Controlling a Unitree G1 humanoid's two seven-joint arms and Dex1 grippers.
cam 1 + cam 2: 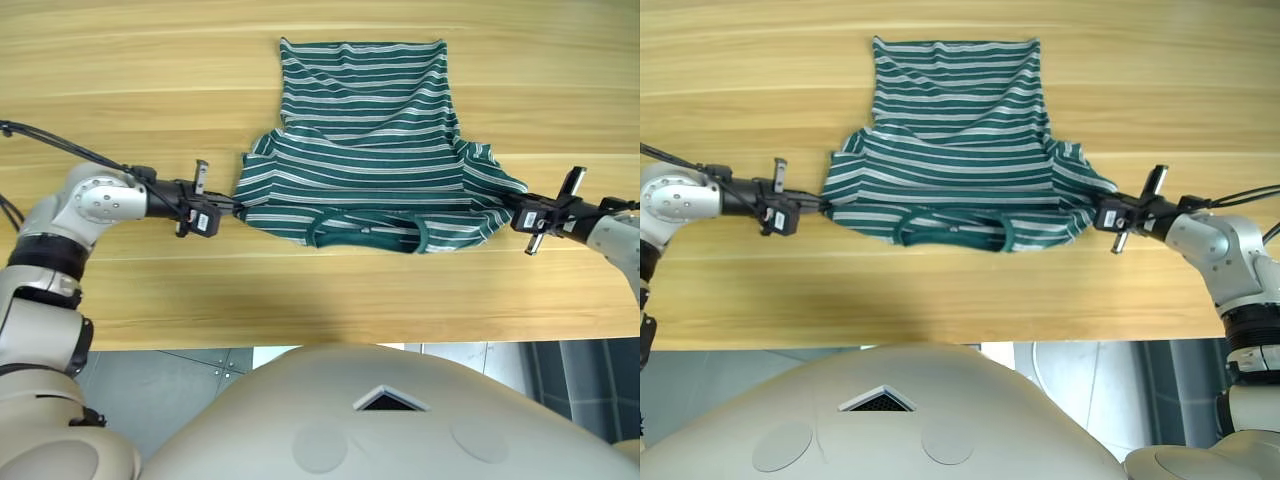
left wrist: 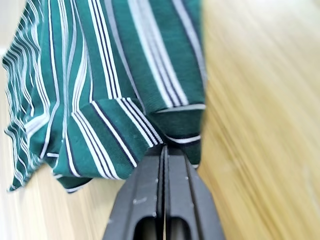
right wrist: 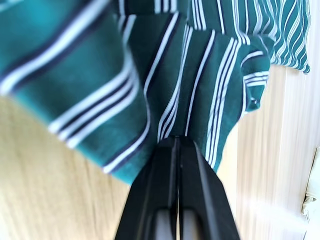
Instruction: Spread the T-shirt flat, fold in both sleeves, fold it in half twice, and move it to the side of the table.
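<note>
T-shirt (image 1: 365, 150), green striped, mid-surface (image 1: 100, 80), collar toward near edge, sleeves bunched; left hand (image 1: 232, 206) and right hand (image 1: 506, 201) each pinched closed on a sleeve edge; spreading judged unfinished, sleeve folds, both halvings and side move outstanding.

- I see the T-shirt (image 1: 365, 150) on the table (image 1: 120, 290), collar near, hem far.
- My left gripper (image 1: 236, 206) pinches its left edge, right gripper (image 1: 505, 201) its right.

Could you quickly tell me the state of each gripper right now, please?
Left gripper: shut on the green striped fabric T-shirt.
Right gripper: shut on the T-shirt too.
</note>
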